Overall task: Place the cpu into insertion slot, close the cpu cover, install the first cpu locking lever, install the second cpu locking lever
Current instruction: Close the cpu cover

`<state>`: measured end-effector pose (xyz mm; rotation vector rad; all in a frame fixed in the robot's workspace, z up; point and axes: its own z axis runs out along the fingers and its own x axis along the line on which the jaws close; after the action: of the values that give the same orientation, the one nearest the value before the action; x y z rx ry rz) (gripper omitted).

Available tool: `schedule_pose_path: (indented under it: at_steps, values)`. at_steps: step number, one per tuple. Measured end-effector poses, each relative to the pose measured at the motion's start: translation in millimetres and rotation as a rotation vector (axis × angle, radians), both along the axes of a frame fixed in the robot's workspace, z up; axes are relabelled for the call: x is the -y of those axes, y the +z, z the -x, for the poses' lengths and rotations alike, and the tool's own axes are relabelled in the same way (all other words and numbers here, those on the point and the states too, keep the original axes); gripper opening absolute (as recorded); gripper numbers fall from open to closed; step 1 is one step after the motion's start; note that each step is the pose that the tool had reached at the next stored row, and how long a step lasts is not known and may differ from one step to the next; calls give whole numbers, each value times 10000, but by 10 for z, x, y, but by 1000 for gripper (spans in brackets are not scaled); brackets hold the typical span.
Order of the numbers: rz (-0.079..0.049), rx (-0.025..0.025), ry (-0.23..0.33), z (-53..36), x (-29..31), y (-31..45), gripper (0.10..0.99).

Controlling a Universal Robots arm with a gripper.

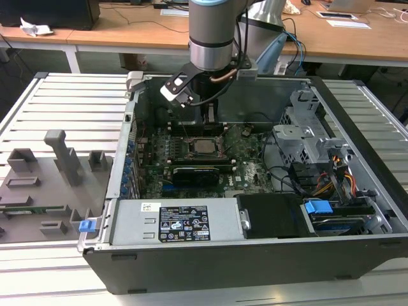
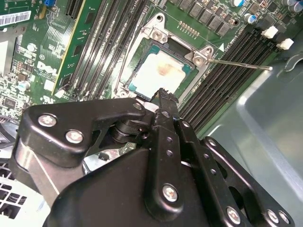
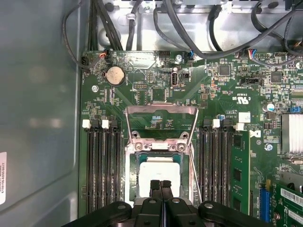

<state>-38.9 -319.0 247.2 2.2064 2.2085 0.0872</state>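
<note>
In the first wrist view the gripper [image 3: 161, 185] hangs low over the motherboard [image 3: 142, 97]. Its jaws are pressed together on nothing, and the tips sit just above the near edge of the cpu [image 3: 158, 171]. The cpu lies flat in the insertion slot [image 3: 156, 147], its edges square with the silver rim. The cpu cover [image 3: 161, 110] stands swung open at the slot's far edge, with green board showing through its cut-out centre. A thin locking lever [image 3: 194, 175] runs along one side of the slot, between it and a bank of memory slots [image 3: 215, 165]. A second bank lies on the other side, beside the grey case wall [image 3: 38, 118]. In the exterior view the arm [image 1: 213, 32] comes down through the open top of the computer case [image 1: 255, 261], which rests on the slatted counter [image 1: 70, 95].
</note>
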Motion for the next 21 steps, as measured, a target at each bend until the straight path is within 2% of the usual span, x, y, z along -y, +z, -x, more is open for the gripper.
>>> schedule_pose_path:
  at_steps: [11, 21]
  values:
    - [6, -1, 0, 0, -3, 31, 106]
    - [16, 0, 0, 0, -13, 122, 106]
